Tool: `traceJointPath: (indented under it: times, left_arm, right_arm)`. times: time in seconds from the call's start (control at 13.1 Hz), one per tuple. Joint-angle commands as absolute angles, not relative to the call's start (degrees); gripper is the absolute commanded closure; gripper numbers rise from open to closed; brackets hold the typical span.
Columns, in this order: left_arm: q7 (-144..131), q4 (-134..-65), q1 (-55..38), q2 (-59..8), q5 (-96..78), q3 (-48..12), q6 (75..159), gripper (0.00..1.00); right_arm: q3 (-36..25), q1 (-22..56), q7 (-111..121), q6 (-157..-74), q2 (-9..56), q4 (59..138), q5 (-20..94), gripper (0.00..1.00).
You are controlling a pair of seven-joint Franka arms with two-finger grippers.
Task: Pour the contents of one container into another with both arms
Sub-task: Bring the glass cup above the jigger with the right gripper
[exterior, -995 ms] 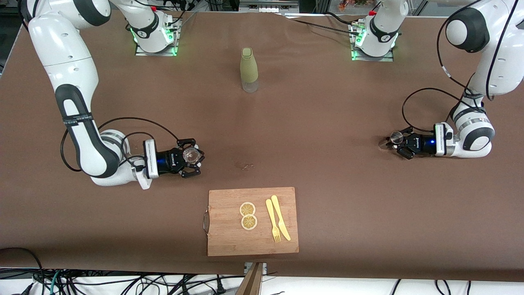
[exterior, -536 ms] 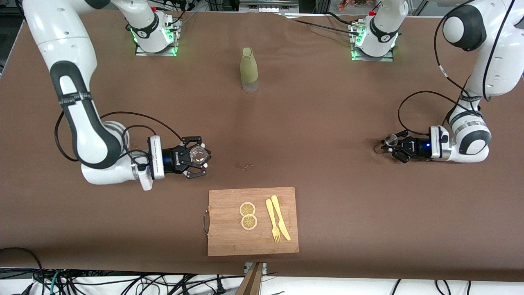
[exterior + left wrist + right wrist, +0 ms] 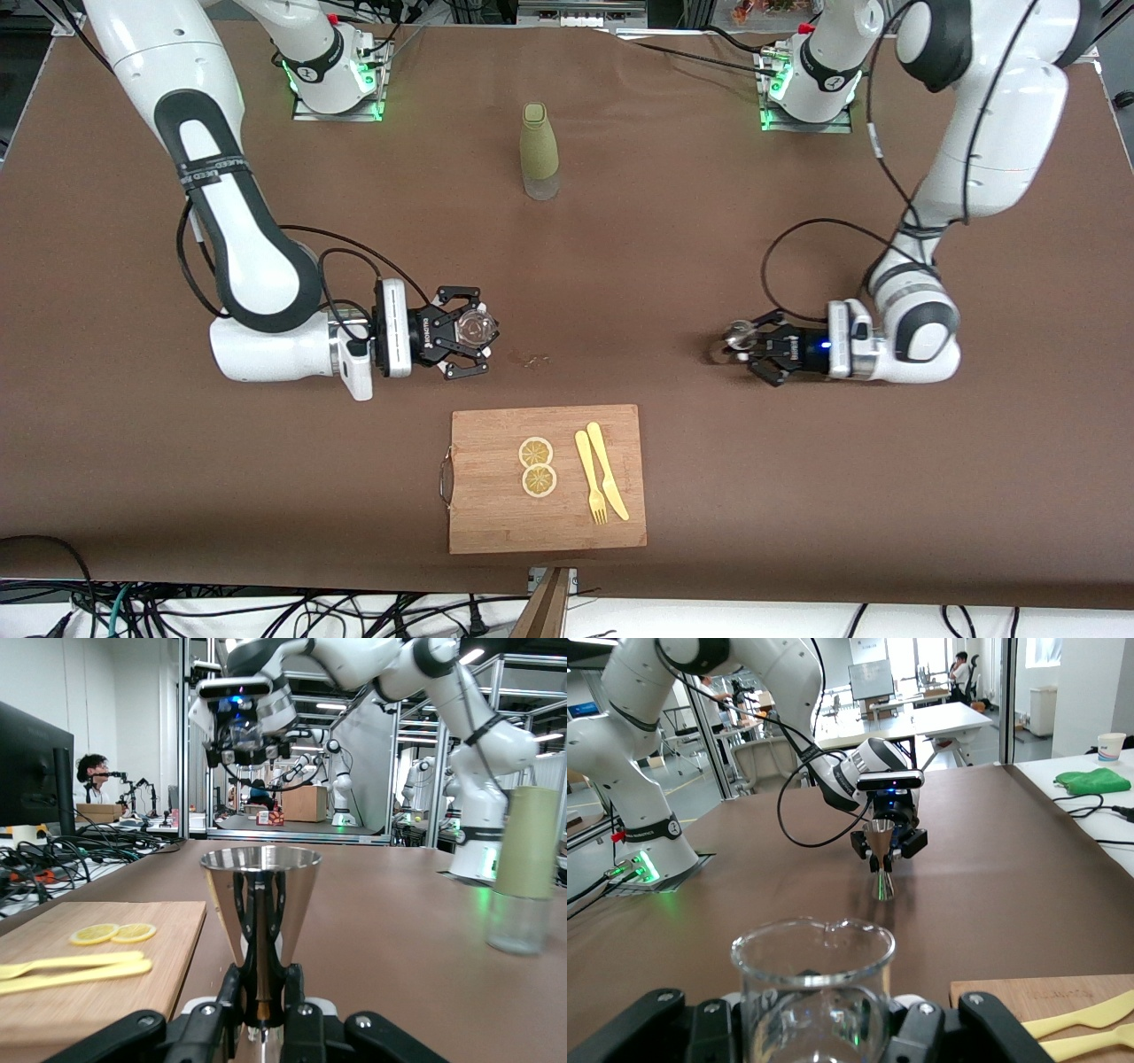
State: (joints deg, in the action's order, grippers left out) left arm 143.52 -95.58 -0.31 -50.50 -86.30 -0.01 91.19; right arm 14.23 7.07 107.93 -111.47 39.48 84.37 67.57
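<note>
Two cups up, upright so nothing spills before pouring: my right gripper [image 3: 467, 331] clamps the glass beaker [image 3: 475, 328], my left gripper [image 3: 753, 347] clamps the metal jigger [image 3: 736, 334], both over bare table [image 3: 620, 266].

Both arms are closer together now: the right gripper [image 3: 474, 332] carries its glass [image 3: 472, 328], the left gripper [image 3: 742, 347] its jigger [image 3: 735, 335].

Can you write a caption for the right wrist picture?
Right end effector holds a clear glass beaker; left end effector holds a metal jigger.
</note>
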Motion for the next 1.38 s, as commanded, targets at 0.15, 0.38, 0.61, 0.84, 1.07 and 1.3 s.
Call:
traceJointPath:
  times: [0.15,0.38,0.61,0.84,1.07,1.3]
  left_arm:
    - [140.37,-94.84,-11.14,-49.83,-95.17,0.53,98.95,1.0]
    - [139.57,-93.43,-16.68,-51.24,-100.0,0.53,102.73,1.0]
    - [138.96,-90.28,-19.42,-53.08,-100.81,-0.61,107.04,1.0]
    - [137.29,-88.59,-21.7,-54.23,-102.82,-1.4,109.67,1.0]
    - [136.93,-87.98,-22.41,-54.4,-103.89,-2.2,111.18,1.0]
    - [135.62,-86.23,-23.38,-55.37,-103.97,-2.29,111.62,1.0]
  right_arm:
    - [14.15,12.21,100.3,-119.08,36.48,85.25,62.24,1.0]
    - [14.15,14.49,95.64,-122.16,35.86,85.25,56.8,1.0]
    - [14.15,16.6,91.33,-124.97,35.77,85.25,52.31,1.0]
    - [14.15,17.58,88.95,-126.21,35.86,85.34,48.35,1.0]
    - [14.15,17.84,87.11,-126.3,35.86,85.34,44.75,1.0]
    - [14.15,18.02,84.21,-126.3,35.86,85.34,41.23,1.0]
